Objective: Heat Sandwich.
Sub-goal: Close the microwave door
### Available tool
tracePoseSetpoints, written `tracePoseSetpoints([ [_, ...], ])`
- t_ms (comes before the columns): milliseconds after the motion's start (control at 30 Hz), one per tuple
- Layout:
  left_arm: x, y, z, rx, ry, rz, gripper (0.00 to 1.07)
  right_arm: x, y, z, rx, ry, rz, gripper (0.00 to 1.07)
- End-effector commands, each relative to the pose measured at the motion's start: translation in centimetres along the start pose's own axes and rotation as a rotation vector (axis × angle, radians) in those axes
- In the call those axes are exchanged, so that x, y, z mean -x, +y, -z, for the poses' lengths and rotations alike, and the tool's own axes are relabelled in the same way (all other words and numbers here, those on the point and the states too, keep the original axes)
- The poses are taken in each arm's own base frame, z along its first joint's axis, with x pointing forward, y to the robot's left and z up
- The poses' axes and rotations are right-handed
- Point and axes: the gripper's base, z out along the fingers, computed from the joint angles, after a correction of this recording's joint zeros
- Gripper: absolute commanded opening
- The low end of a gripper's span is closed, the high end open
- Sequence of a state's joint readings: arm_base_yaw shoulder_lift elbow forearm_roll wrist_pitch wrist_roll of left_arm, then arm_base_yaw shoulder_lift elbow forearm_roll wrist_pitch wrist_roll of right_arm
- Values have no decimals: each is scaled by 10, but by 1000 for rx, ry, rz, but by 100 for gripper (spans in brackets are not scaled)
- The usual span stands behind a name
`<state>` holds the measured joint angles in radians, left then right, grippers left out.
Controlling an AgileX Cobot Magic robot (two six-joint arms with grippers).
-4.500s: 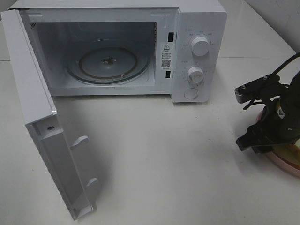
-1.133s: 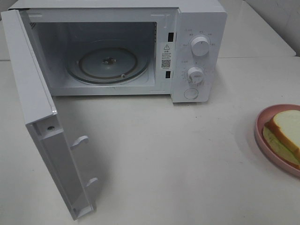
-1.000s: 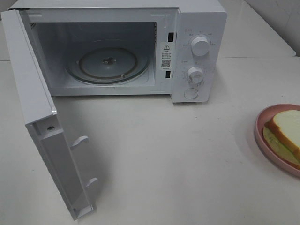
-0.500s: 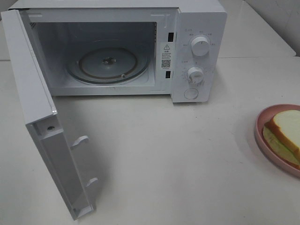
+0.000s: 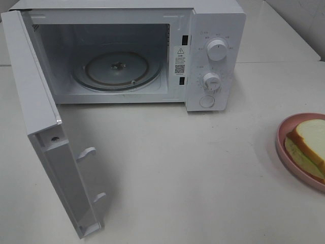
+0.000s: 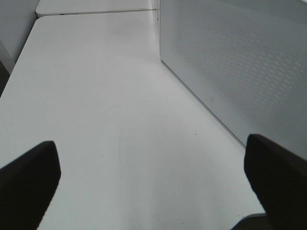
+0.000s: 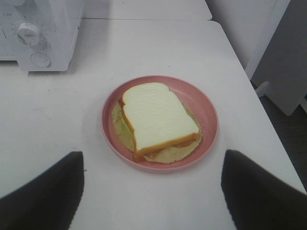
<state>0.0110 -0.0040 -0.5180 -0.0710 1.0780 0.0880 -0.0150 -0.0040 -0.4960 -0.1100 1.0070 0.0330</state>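
The sandwich, white bread with tan crust and pale green filling, lies on a round pink plate at the table's right edge. It also shows in the right wrist view on the plate. My right gripper is open and empty, its fingers wide apart, drawn back from the plate. The white microwave stands open with its door swung left and its glass turntable bare. My left gripper is open and empty, above the table beside the door's outer face. Neither arm shows in the exterior view.
The microwave's two dials and round button face the front; they also show in the right wrist view. The table's right edge runs close to the plate. White tabletop lies between microwave and plate.
About 4.5 s ago the right arm hung over the plate in the exterior view; it has since pulled back out of that view. Nothing has moved in the last second.
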Motion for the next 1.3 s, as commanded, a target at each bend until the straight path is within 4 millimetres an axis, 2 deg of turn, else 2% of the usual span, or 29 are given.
tracePoseSetpoints([
  [33, 1, 0, 1, 4, -14, 6, 100, -1, 0, 4, -8, -40, 1, 76],
  [633, 1, 0, 1, 3, -19, 6, 100, -1, 0, 4, -8, -40, 2, 76],
  [800, 12, 1, 2, 6, -25, 6, 100, -1, 0, 4, -8, -40, 1, 76],
  [933, 22, 2, -8, 8, -2, 9, 100, -1, 0, 4, -8, -40, 0, 76],
  [1133, 42, 5, -34, 11, 27, 18, 89, -1, 0, 4, -8, -40, 0, 76],
  [1233, 50, 7, -44, 14, 18, 21, 79, -1, 0, 4, -8, -40, 0, 76],
  [1267, 50, 7, -44, 14, 18, 21, 79, -1, 0, 4, -8, -40, 0, 76],
  [1300, 54, 8, -52, 17, 17, 22, 71, -1, 0, 4, -8, -40, 0, 76],
])
